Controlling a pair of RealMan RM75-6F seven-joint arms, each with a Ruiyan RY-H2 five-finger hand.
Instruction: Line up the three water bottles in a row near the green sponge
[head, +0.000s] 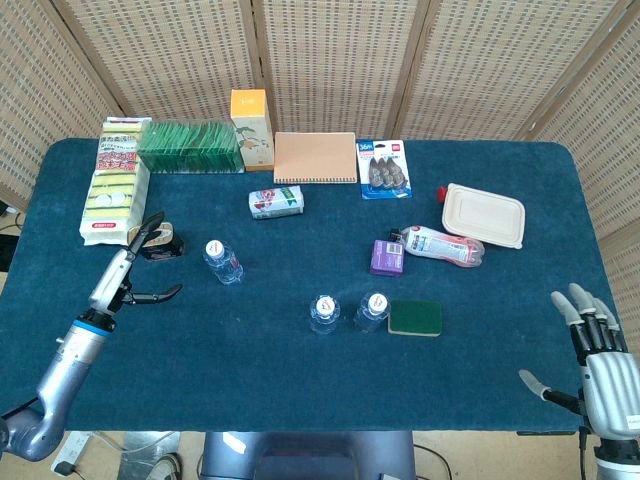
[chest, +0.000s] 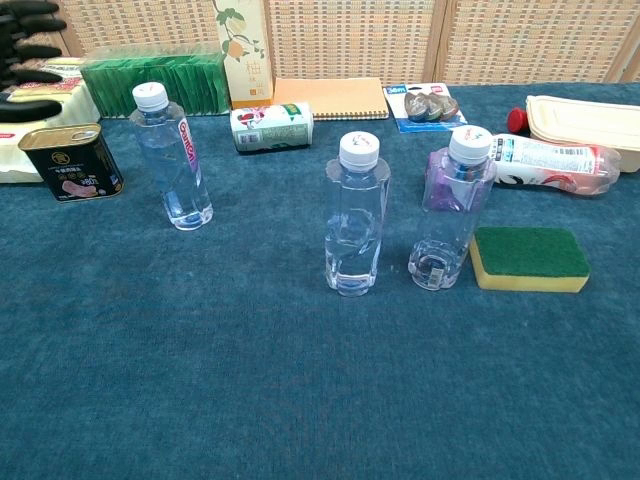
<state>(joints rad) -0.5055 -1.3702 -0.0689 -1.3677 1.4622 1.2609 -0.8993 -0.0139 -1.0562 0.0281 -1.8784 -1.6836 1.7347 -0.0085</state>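
The stray clear plastic water bottle (head: 221, 261) stands upright, well left of the green sponge (head: 415, 317); my left hand (head: 128, 268), fingers spread and empty, is nearer it.

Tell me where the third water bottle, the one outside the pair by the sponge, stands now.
The third water bottle stands upright left of centre in the head view, just right of the dark can and apart from the two bottles beside the green sponge.
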